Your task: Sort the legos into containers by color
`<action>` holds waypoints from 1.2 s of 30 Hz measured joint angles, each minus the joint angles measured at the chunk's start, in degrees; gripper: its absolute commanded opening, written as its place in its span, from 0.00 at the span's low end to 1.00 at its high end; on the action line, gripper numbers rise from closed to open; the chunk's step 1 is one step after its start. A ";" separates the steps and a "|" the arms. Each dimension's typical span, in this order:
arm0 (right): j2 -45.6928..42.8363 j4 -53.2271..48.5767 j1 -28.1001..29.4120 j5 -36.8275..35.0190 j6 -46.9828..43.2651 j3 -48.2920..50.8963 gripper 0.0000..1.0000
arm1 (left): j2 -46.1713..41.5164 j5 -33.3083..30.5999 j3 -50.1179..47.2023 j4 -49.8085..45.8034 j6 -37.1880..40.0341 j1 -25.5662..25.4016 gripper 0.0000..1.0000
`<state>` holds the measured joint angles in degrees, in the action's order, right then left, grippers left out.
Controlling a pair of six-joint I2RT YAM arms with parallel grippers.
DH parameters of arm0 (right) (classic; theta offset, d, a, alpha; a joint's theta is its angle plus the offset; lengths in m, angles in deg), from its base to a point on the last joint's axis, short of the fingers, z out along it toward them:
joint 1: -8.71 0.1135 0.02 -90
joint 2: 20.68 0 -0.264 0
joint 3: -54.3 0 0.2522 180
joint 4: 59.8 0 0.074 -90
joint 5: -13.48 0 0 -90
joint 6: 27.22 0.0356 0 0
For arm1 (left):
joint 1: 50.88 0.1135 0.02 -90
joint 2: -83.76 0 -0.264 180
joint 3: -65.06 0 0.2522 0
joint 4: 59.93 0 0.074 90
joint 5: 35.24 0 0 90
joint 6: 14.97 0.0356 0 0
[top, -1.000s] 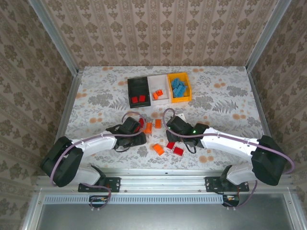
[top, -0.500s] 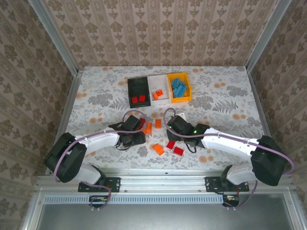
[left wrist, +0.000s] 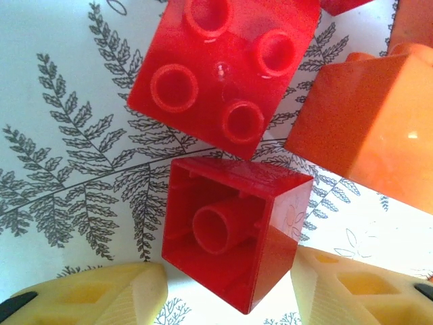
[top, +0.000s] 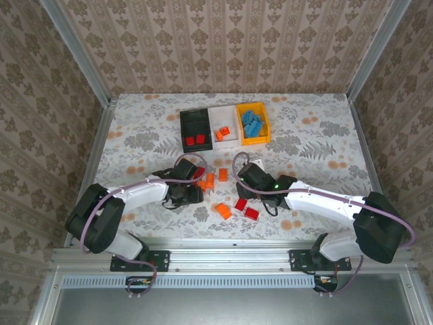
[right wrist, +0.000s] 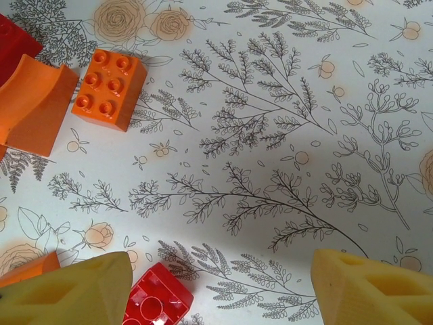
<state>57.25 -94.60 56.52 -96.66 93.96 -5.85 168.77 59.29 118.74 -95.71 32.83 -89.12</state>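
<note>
Over the last second the left end effector [left wrist: 229, 288] closed partway. It now straddles an upturned red brick [left wrist: 230, 233] on the worktop, pads close at both flanks; clamped or not, cannot tell. Pick looks imminent; the black bin [top: 195, 122] lies well ahead. The right end effector [right wrist: 223, 284] is spread wide and empty.

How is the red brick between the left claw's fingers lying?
Tipped, not studs-up: the red brick shows its hollow underside and inner tube to the camera.

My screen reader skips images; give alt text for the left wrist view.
A red lego, hollow side showing, lies between the yellow fingers of the left end effector. Beyond it lie a studded red lego and an orange lego on the leaf-patterned table.
</note>
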 measured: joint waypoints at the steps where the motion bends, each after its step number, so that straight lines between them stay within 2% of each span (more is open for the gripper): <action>1: -0.04 0.11 -0.04 0.02 -0.09 0.02 0.72 | 0.00 0.33 0.02 0.00 0.35 0.13 0.61; 8: -1.18 0.13 -0.09 0.61 -0.57 0.02 0.71 | 0.02 2.97 1.11 -1.03 3.98 1.33 0.65; 22: -1.60 0.26 -0.22 0.90 -0.57 0.13 0.71 | 5.31 2.27 7.54 -7.87 6.49 1.38 0.64; 31: -1.88 0.31 -0.22 1.01 -0.57 0.22 0.71 | 10.23 0.48 13.60 -11.82 9.99 1.60 0.58; 36: -2.82 0.28 -0.39 1.05 -0.57 1.11 0.70 | 10.86 -0.48 14.21 -11.72 10.97 2.01 0.52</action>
<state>54.43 -94.32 56.13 -95.61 93.39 -4.74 179.63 58.81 132.95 -107.43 43.81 -87.11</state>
